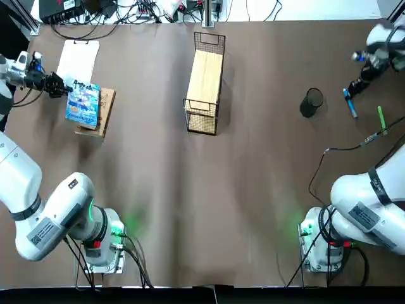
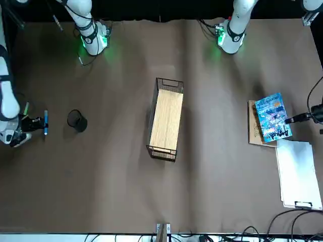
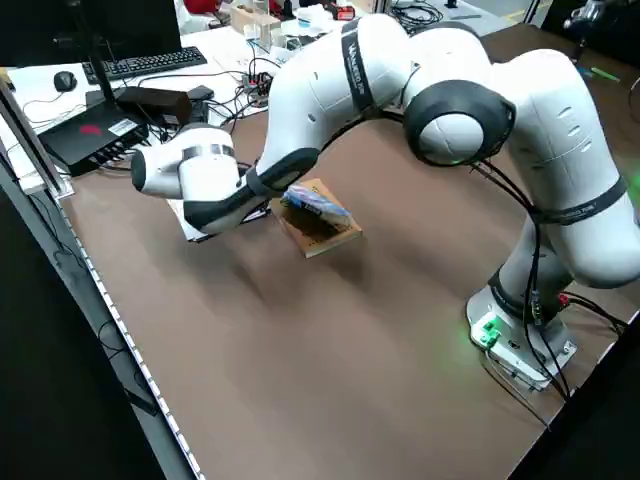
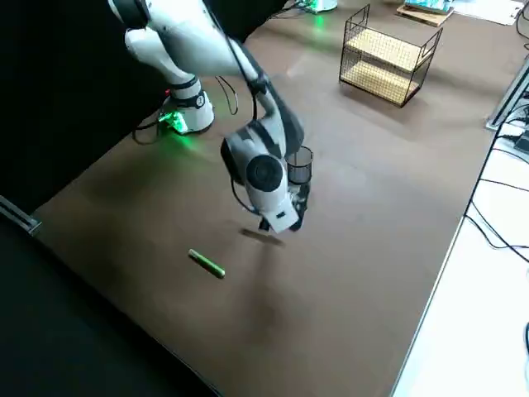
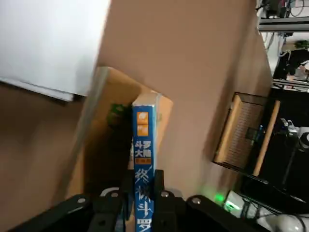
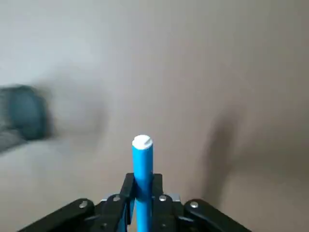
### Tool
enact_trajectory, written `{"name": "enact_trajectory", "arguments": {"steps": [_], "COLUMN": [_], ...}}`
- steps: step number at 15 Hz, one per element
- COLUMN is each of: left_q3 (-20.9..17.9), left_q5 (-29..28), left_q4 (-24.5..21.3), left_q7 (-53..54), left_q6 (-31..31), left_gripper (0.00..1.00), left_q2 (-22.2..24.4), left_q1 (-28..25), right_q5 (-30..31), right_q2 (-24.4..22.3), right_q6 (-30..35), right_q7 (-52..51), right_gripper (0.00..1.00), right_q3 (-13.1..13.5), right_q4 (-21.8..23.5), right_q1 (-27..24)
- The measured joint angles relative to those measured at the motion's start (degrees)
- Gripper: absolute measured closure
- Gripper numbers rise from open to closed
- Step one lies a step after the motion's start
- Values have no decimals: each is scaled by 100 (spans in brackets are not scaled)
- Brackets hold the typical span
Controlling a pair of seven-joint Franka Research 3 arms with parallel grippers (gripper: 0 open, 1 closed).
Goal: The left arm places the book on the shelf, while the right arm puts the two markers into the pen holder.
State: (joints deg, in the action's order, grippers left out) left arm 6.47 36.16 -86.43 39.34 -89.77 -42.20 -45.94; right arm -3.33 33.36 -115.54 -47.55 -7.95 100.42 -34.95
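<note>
Blue marker point(image 6: 142, 166) clamped in right gripper point(image 6: 143, 193), long axis pointing outward; pen holder point(image 1: 311, 102) lies leftward, near. Left gripper point(image 5: 143, 191) pinches book point(image 5: 144, 169) by its edge.

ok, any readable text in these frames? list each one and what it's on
"斗罗大陆": spine of the thin light-blue paperback book, clamped in the left gripper; the characters lower on the spine are unclear.
Cover print on that book: too small to read.
Lettering on the left arm's black band: too blurred to read.
Grey label on the right arm: illegible.
</note>
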Motion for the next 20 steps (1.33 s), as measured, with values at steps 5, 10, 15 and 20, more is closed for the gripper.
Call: {"name": "enact_trajectory", "arguments": {"steps": [5,10,15,20], "left_q3": [748,1387,2307,3342], "left_q5": [433,1027,1204,1557], "left_q4": [-15,-161,-682,-1460], "left_q7": [-354,-351,-340,-370], "left_q6": [372,817,975,-68], "left_gripper": [80,80,80,80], "left_q2": [81,46,-20,-23], "left_q1": [-572,-785,-637,-323], "right_q5": [-2316,-3892,-4849,-5300], "right_q2": [-516,-458,-107,567], "right_q6": [2259,3170,3344,3497], "right_q7": [-778,-1944,-3633,-4767], "right_gripper": [82,82,82,82], "right_q3": [-174,-177,-188,-186], "right_q4": [-517,-468,-72,-33], "right_q1": [-244,-515,-517,-574]}}
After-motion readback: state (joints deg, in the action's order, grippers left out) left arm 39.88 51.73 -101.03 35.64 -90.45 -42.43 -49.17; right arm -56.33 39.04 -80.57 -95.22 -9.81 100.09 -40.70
